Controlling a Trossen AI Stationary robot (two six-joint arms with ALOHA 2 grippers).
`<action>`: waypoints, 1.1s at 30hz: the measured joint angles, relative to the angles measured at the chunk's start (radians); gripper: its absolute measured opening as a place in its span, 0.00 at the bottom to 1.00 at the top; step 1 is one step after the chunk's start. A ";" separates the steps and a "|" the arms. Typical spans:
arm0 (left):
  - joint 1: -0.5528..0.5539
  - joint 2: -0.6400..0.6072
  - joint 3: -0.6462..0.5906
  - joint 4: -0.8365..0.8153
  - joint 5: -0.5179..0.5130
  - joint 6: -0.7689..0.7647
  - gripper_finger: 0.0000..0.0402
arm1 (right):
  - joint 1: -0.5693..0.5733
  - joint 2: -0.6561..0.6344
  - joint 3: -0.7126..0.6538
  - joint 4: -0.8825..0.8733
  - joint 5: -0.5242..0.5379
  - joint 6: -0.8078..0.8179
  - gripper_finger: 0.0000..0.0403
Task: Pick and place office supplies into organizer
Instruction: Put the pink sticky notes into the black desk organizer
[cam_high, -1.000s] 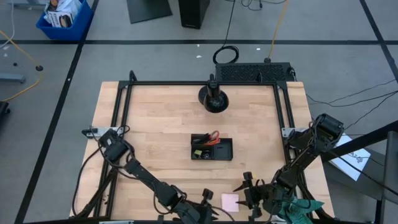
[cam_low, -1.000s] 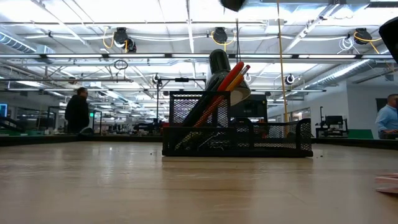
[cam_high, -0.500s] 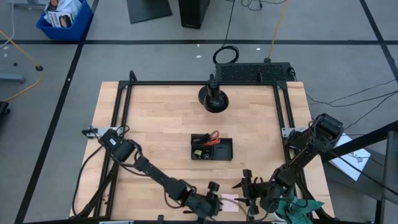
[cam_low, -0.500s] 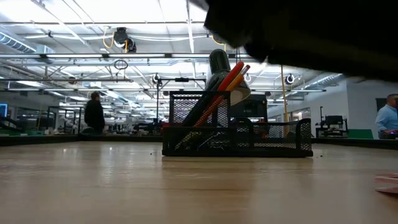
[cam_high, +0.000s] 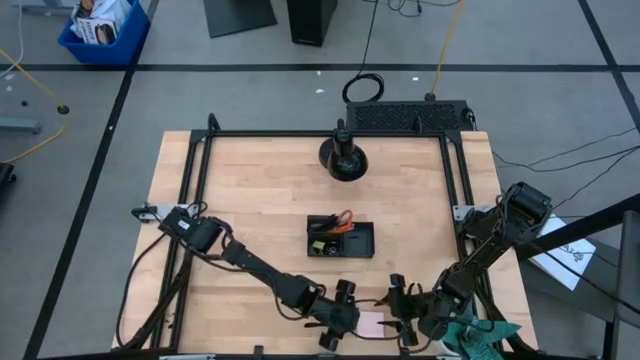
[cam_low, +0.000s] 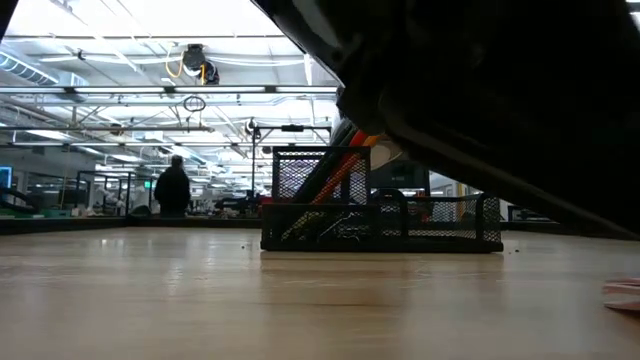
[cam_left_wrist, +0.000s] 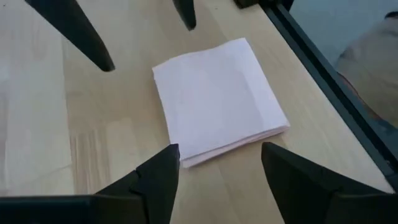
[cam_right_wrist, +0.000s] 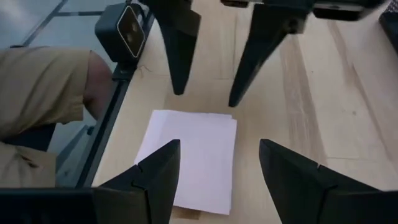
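The pink sticky-note pad (cam_high: 371, 325) lies flat on the wooden table near its front edge; it also shows as pad (cam_left_wrist: 217, 99) and pad (cam_right_wrist: 189, 158). My left gripper (cam_high: 350, 315) stands open at the pad's left side, its fingers (cam_left_wrist: 158, 177) either side of the pad's edge, with no touch that I can see. My right gripper (cam_high: 393, 315) stands open at the pad's right side, facing the left one. The black mesh organizer (cam_high: 340, 238) sits mid-table with red-handled scissors (cam_high: 344, 217) and orange pencils (cam_low: 350, 165) sticking up in it.
A round black dome stand (cam_high: 342, 158) sits at the table's far middle. A black frame rail (cam_left_wrist: 323, 81) runs along the near edge beside the pad. A person in beige (cam_right_wrist: 37, 93) is just beyond that edge. My left arm (cam_low: 500, 90) fills the low view's upper right.
My left gripper has swung from the near edge a little toward the far edge, coming up to the pink pad. Its arm has come into the low view and now covers the upper right. The pad and organizer have stayed in place.
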 joint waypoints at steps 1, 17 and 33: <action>0.001 0.000 0.000 -0.001 0.009 0.015 0.58 | 0.000 0.000 0.000 0.000 -0.008 0.000 0.52; 0.010 -0.001 0.000 -0.074 -0.016 0.282 0.58 | 0.001 0.007 0.000 0.083 -0.156 0.198 0.52; 0.024 -0.001 0.000 -0.091 -0.083 0.217 0.58 | -0.007 0.142 0.002 0.305 -0.388 0.018 0.36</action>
